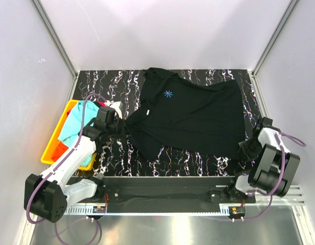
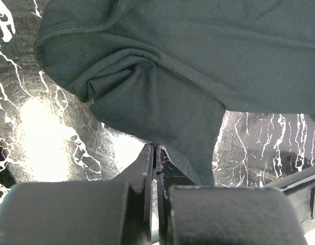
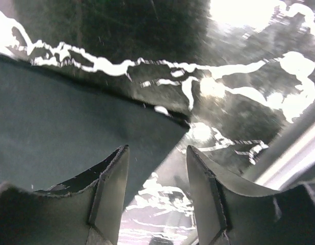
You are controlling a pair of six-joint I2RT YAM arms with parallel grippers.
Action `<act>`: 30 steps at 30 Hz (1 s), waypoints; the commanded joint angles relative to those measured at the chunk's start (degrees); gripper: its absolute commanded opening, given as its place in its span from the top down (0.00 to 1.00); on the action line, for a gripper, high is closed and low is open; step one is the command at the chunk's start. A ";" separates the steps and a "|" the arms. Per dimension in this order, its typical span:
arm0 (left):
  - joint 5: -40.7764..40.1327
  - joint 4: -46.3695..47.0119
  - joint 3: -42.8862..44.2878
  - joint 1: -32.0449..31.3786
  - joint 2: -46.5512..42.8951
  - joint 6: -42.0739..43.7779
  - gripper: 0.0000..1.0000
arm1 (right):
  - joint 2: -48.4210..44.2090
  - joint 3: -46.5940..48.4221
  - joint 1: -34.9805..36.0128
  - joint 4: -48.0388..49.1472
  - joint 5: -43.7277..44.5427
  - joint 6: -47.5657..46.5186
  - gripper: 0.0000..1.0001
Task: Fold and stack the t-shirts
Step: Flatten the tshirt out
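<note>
Left gripper (image 2: 155, 149): pressed together, pinching large black soft-cloth t-shirt (image 1: 193, 115) by its left-side sleeve, seemingly to tug it flat | right gripper (image 3: 157, 150): spread over shirt's near-right corner (nothing gripped yet)

The spread t-shirt (image 1: 193, 120) lies across the middle of the table (image 1: 111, 81). The bin (image 1: 50, 153) stands at the table's left edge, with the other t-shirts (image 1: 73, 125) in it. The left gripper (image 1: 123, 122) sits between bin and shirt, and the right gripper (image 1: 246, 148) is at the shirt's near right corner.
</note>
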 commanded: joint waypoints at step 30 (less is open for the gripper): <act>-8.09 -0.41 13.44 0.43 -1.66 -0.42 1.00 | 7.23 15.23 8.24 3.90 0.06 -0.75 1.00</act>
